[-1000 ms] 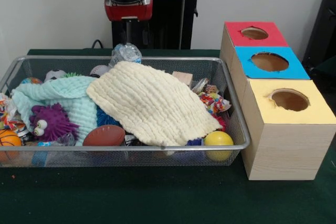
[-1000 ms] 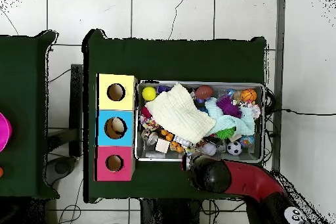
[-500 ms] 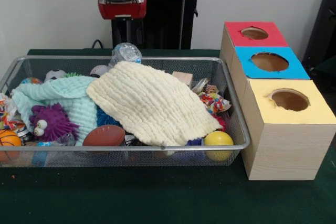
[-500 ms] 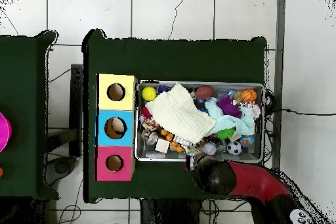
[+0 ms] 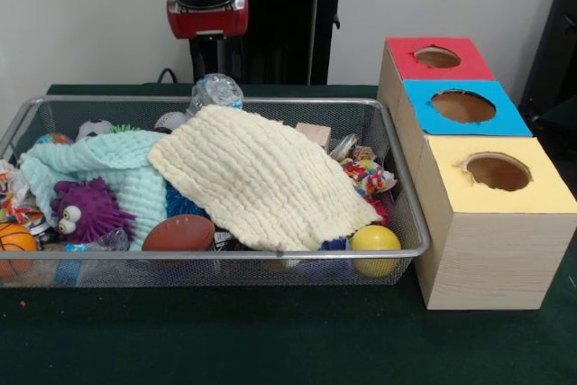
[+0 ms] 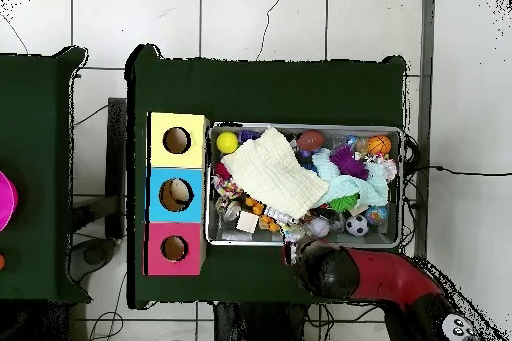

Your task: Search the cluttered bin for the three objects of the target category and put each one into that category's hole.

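Still at search stage, nothing visibly sorted; target category not identifiable from pics.

Front view, L to R: orange basketball [image 5: 15, 242] at wire bin [image 5: 225, 259] front L corner, purple spiky toy [image 5: 86, 209] beside it at approx 2 o'clock, mint cloth [image 5: 117, 164] behind, brown football [image 5: 178, 233] at front, cream cloth [image 5: 261, 178] draped over bin centre, hiding much clutter. Yellow ball [image 5: 375, 242] at R front corner. Then yellow box [image 5: 491, 223], blue box [image 5: 462, 107], red box [image 5: 437, 58], holes look empty.

Gripper [image 5: 220, 56] raised above bin's far rim, at 12 o'clock from cream cloth, close to clear plastic bottle. Open or closed: can't tell, apparently carrying nothing.
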You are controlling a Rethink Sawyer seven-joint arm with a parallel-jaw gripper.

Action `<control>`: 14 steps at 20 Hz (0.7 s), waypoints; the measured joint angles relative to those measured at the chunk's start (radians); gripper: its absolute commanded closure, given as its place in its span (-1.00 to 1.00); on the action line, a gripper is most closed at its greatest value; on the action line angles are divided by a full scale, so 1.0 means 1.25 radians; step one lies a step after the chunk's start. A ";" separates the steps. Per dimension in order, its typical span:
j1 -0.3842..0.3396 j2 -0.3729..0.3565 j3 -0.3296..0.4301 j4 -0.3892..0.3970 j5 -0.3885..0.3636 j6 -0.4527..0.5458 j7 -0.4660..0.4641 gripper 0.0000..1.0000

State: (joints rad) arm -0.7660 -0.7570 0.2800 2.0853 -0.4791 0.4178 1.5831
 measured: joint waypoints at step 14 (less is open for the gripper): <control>-0.002 0.042 0.000 -0.007 -0.045 0.001 0.000 -1.00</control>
State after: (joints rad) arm -0.7686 -0.7043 0.2803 2.0762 -0.5356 0.4192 1.5833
